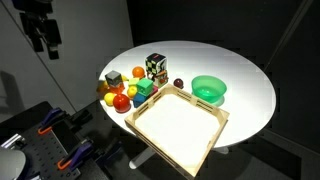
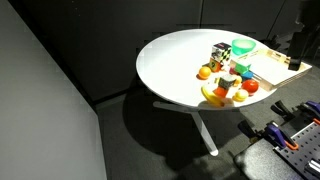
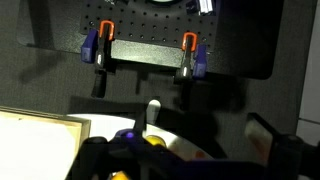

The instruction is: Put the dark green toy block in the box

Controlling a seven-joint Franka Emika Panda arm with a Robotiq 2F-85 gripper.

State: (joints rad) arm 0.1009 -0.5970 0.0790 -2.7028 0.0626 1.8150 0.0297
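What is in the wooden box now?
Nothing; it is empty. The box shows only its pale bare bottom, and the dark green toy block sits outside on the table.

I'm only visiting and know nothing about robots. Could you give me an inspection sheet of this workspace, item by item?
Surface: round white table.
Job's things: the dark green toy block sits among the toys near the box. The box holds nothing, so the block is not yet in it.
Clutter: green bowl, patterned cube, small dark ball, and red, orange and yellow toy pieces.
Grippers: the gripper hangs high, off to the side of the toys, holding nothing. It is fully open.
Cables: nothing seen.
Surroundings: dark walls, and a black stand with orange-handled clamps below the table.
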